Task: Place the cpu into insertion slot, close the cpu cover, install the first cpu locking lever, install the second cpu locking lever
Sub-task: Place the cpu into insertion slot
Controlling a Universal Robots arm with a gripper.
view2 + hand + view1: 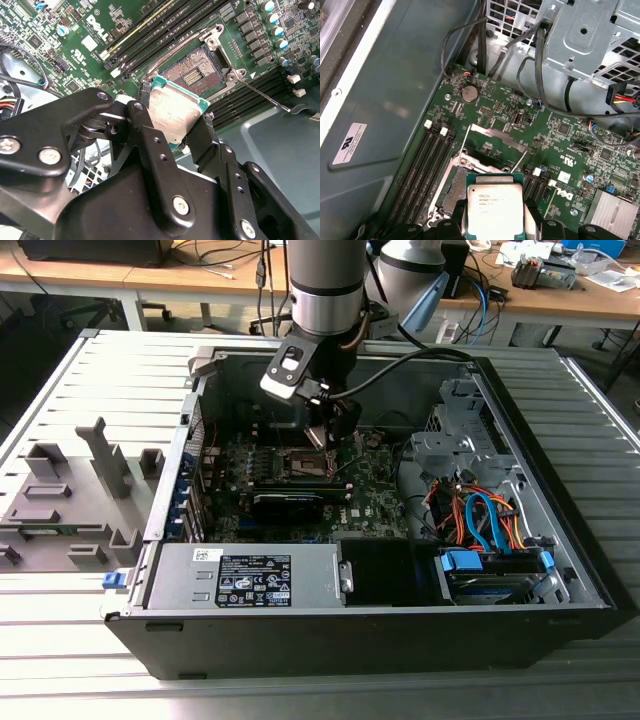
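My gripper (175,131) is shut on the cpu (176,111), a flat square chip with a silvery top and green edge, pinched by its sides between two black fingers (145,131). The cpu hangs a little above the board, partly over the insertion slot (196,71), whose dark contact field lies uncovered. In the first wrist view the cpu (495,209) hides most of the slot (454,186). The cpu cover (497,136) stands swung up beyond the slot. Two thin locking levers (520,161) are raised beside it; one lever (265,96) sticks out sideways. In the exterior view the gripper (322,436) reaches down into the case.
Black memory slots (150,31) flank the socket on both sides. A metal drive cage (580,35) with black cables (530,70) is nearby. The case wall (395,90) runs close alongside. A power supply (250,580) lies at the case front, and a grey fixture (70,500) at the exterior view's left.
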